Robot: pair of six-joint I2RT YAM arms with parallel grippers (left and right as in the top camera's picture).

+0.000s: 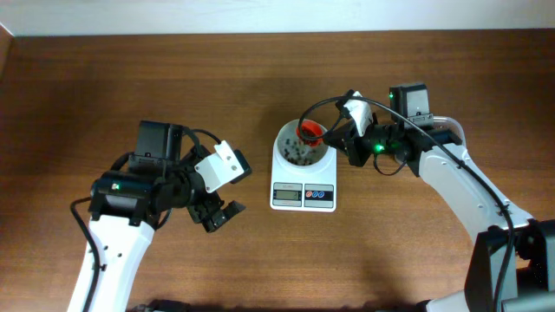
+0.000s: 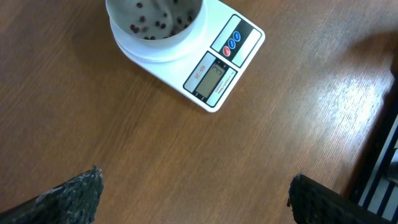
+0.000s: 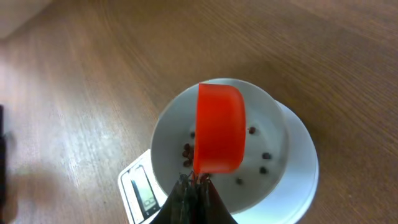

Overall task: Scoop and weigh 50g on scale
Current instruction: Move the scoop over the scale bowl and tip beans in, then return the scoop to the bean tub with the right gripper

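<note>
A white scale (image 1: 303, 195) stands mid-table with a white bowl (image 1: 290, 159) on top, also seen in the left wrist view as scale (image 2: 233, 59) and bowl (image 2: 189, 28). Dark beans (image 3: 188, 153) lie scattered on the bowl's floor (image 3: 270, 137). My right gripper (image 3: 194, 182) is shut on the handle of a red scoop (image 3: 219, 127), which hangs turned over above the bowl; the scoop (image 1: 310, 132) sits at the bowl's far rim in the overhead view. My left gripper (image 1: 221, 216) hovers open over bare wood left of the scale, fingertips (image 2: 78, 193) wide apart.
The brown wooden table (image 1: 104, 87) stretches around the scale. A dark edge and black equipment (image 2: 382, 162) show at the right of the left wrist view. The right arm's body (image 1: 451, 173) reaches in from the right.
</note>
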